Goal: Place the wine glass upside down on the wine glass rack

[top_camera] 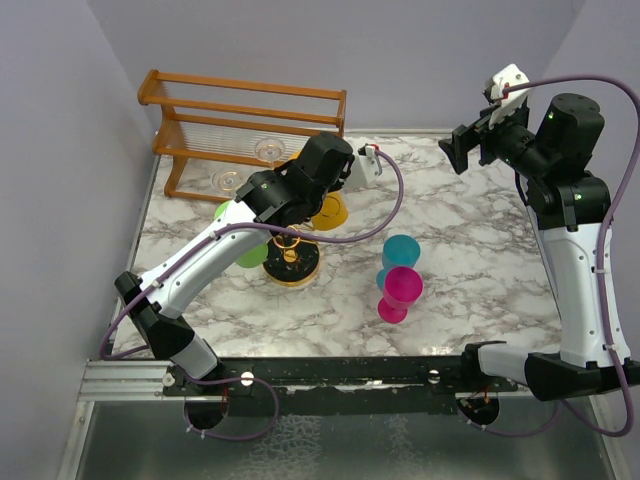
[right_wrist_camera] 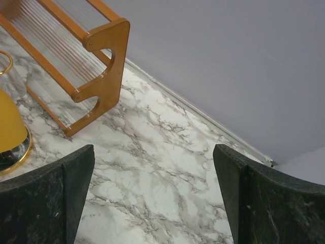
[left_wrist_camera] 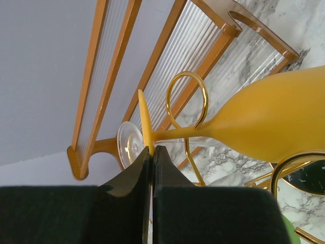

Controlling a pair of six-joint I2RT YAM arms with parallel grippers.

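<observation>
Robot lab: walled marble table

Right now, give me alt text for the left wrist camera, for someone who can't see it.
The left gripper pinches the foot of a yellow wine glass hanging upside down, its stem level with a gold loop of the wire rack. A wooden frame and marble table lie behind.

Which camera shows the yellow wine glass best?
The left wrist view: foot, stem and bowl of the yellow wine glass all show, the left gripper pinching its foot. From above the arm hides most; the right wrist catches an edge.
</observation>
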